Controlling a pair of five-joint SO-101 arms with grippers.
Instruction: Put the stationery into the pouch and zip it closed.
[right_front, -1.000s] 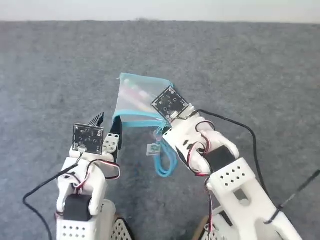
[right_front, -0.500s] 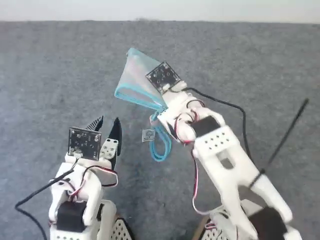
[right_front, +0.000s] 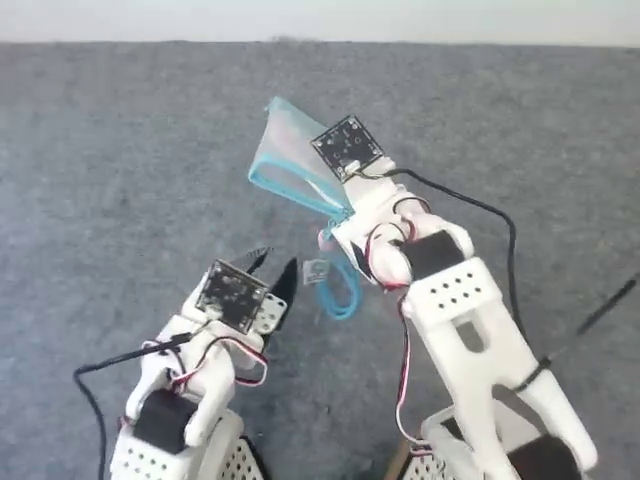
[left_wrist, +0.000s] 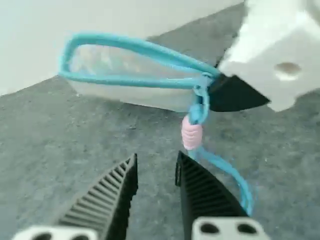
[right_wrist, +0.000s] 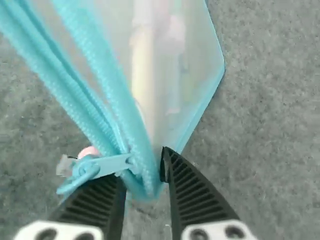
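While R hand (right_wrist: 145, 167) pinches pouch (right_front: 290, 160) corner, L hand (right_front: 277, 262) spread, swung in nearer pouch vs. earlier.

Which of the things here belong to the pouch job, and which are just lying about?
Belongs to the job: pouch, gripped at its zip end by the right pincer; stationery inside it; zip pull; left pincer, open, near the pull.
Just there: grey mat; pale wall behind.
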